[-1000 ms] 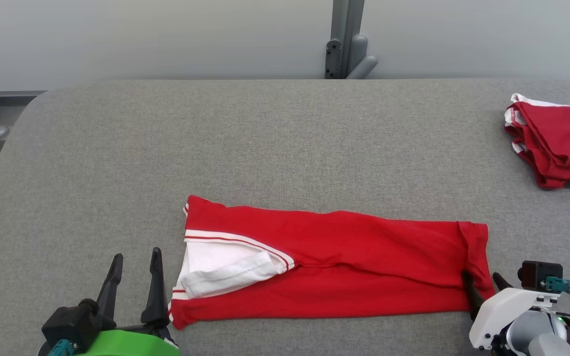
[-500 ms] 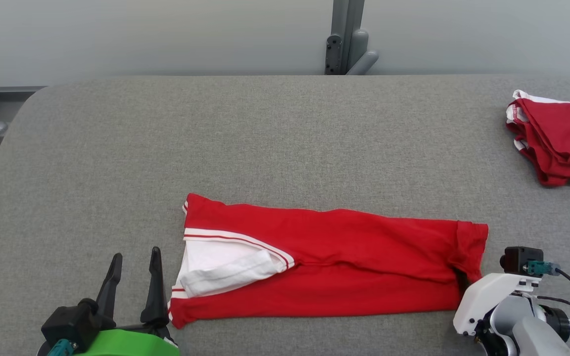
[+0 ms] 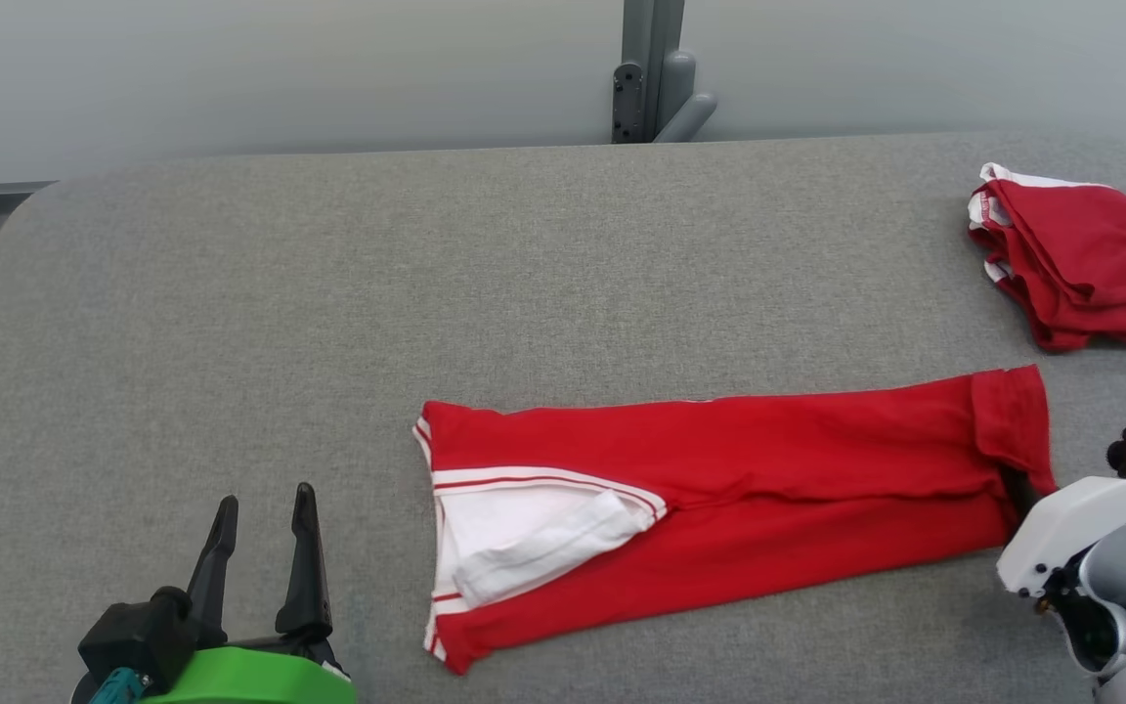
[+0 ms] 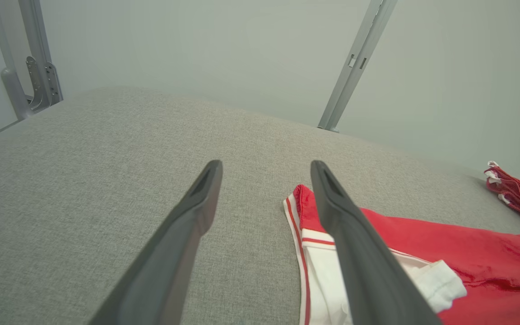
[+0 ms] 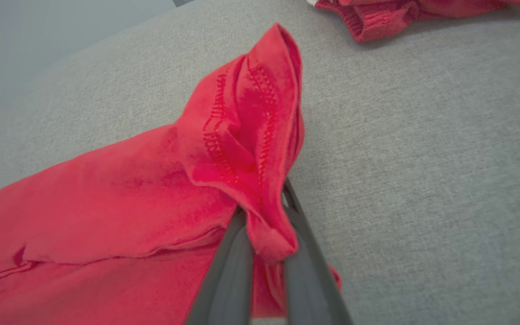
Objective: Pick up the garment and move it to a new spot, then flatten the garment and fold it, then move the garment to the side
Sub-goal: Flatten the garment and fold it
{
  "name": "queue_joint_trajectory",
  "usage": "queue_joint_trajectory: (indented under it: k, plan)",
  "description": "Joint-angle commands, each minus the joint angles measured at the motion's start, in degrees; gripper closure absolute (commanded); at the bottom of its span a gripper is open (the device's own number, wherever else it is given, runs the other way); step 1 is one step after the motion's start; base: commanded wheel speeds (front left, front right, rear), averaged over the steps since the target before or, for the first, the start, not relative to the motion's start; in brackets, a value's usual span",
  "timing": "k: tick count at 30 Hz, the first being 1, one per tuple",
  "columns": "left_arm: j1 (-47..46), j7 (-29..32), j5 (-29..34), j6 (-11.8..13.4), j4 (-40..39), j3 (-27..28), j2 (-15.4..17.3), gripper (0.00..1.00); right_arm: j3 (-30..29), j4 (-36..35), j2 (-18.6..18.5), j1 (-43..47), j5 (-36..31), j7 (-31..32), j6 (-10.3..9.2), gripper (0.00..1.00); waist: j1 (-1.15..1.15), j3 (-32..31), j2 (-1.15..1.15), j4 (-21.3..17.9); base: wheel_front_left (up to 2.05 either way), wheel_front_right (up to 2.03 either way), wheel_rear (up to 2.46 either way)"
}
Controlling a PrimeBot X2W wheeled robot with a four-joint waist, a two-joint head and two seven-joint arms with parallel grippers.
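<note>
Head camera high, looking down across table, wrist cameras low, close, all sharing garment

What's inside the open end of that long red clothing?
White cloth shows inside the garment, at its striped opening. Deeper in, the red top layer covers everything, so the rest is hidden.

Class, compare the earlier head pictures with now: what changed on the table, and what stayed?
The right pincer closed on the hemmed end of the red garment and dragged it to the robot's right, the held end swinging away from the robot. The left pincer stayed open and still; the crumpled red pile at far right stayed put.
</note>
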Motion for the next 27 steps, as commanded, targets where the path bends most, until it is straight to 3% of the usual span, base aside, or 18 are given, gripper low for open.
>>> queue_joint_trajectory:
  k: [1,5,11,21,27]
  plan:
    - [-0.85,-0.21,0.79,-0.09,-0.04,0.18,0.0,0.0,-0.56,-0.59,-0.97,-0.22,0.47,0.37,-0.11,1.0,0.0,0.13,0.39,-0.49,0.0,0.0,0.0]
    - [-1.3,-0.24,1.13,-0.27,0.22,0.18,-0.39,0.0,-2.13,-2.8,-2.98,0.37,0.74,1.78,-0.11,1.0,0.0,0.3,0.39,-1.13,0.0,0.0,0.0]
    - [-1.6,-0.26,1.43,-0.69,0.87,0.27,-0.78,0.0,-1.14,-8.8,-1.56,2.33,3.5,4.24,-0.09,1.0,0.0,0.33,0.39,-1.72,0.0,0.0,0.0]
    - [-1.86,-0.22,1.49,-1.12,1.34,0.2,-1.05,0.0,7.49,-25.8,2.64,7.13,10.08,8.58,-0.05,1.0,0.0,-0.15,0.39,-0.63,0.0,0.0,0.0]
    - [-2.03,-0.23,1.53,-1.36,1.54,0.12,-1.28,0.0,12.28,-30.53,5.62,7.71,11.32,9.67,-0.05,1.0,0.0,-0.41,0.39,0.98,0.0,0.0,0.0]
